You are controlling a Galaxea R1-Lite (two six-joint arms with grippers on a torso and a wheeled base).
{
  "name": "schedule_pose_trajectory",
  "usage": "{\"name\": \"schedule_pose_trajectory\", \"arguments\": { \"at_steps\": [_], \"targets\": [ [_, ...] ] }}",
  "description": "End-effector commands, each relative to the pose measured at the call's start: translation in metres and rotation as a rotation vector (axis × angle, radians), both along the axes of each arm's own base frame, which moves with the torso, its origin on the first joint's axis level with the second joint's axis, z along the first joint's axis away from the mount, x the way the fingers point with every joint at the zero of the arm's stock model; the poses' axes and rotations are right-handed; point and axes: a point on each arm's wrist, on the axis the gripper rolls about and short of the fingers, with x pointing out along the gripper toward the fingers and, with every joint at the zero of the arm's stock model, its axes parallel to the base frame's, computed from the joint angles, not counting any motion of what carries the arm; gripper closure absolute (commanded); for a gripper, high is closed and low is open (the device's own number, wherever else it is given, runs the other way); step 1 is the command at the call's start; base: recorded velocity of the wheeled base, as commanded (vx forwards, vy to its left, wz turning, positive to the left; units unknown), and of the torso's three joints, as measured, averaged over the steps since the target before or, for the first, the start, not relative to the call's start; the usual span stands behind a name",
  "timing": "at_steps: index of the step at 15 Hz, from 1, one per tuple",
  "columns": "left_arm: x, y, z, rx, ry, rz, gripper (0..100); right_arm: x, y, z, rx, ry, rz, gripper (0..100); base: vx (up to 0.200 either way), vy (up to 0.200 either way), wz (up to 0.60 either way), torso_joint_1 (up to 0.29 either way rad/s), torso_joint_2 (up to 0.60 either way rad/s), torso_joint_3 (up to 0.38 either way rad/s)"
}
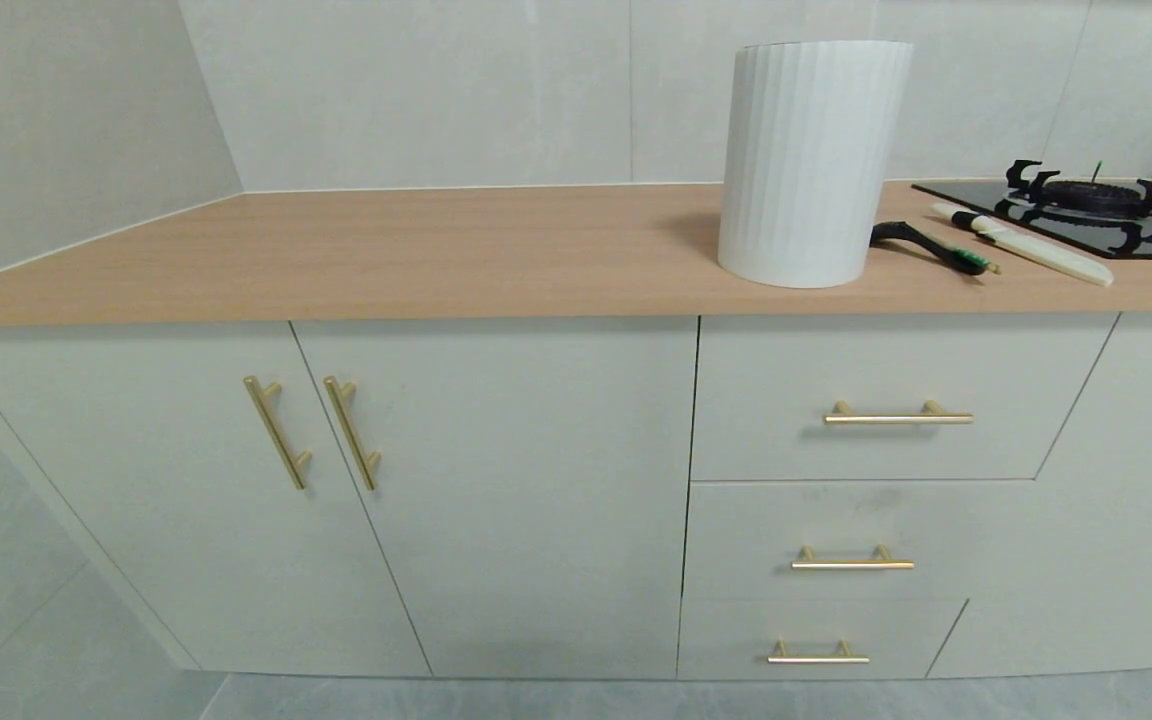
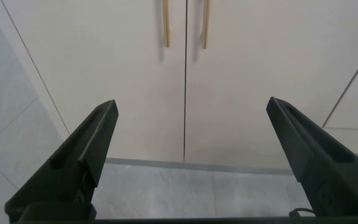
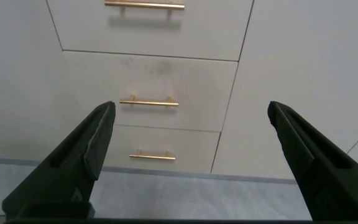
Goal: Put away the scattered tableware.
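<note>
Head view: knife (image 1: pixel 1041 248) near countertop (image 1: pixel 436 250) front edge; wrist views: left claw (image 2: pixel 191 104), right claw (image 3: pixel 191 107) spread apart.

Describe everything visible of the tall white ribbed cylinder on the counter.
The white cylinder is tall, with fine vertical ribs and a matte look, perhaps ceramic or plastic. It stands upright on the wooden counter, near the front edge, left of the hob. Its top rim shows edge-on, so the inside is hidden. A black-handled utensil lies at its base on the right; whether they touch is unclear.
</note>
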Motion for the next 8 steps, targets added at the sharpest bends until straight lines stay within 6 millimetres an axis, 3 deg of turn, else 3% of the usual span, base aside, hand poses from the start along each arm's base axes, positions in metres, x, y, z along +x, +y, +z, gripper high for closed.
{"name": "schedule_pose_trajectory", "arguments": {
  "at_steps": [1,2,3,6,8],
  "targets": [
    [0.0,0.0,0.0,-0.001,0.0,0.0,0,-0.01,0.0,0.045,0.058,-0.1,0.041,0,0.0,0.0,0.0,0.0,0.0,0.0],
    [0.0,0.0,0.0,-0.001,0.0,0.0,0,-0.007,-0.001,0.069,0.066,-0.053,0.104,0,0.0,0.0,0.0,0.0,0.0,0.0],
    [0.0,0.0,0.0,-0.001,0.0,0.0,0,0.006,0.0,0.077,0.052,0.058,0.174,0,0.0,0.0,0.0,0.0,0.0,0.0],
    [0.0,0.0,0.0,-0.001,0.0,0.0,0,0.068,0.009,0.075,0.014,0.445,0.246,0,0.0,0.0,0.0,0.0,0.0,0.0],
    [0.0,0.0,0.0,-0.001,0.0,0.0,0,0.123,0.018,0.077,-0.011,0.659,0.25,0,0.0,0.0,0.0,0.0,0.0,0.0]
  ]
}}
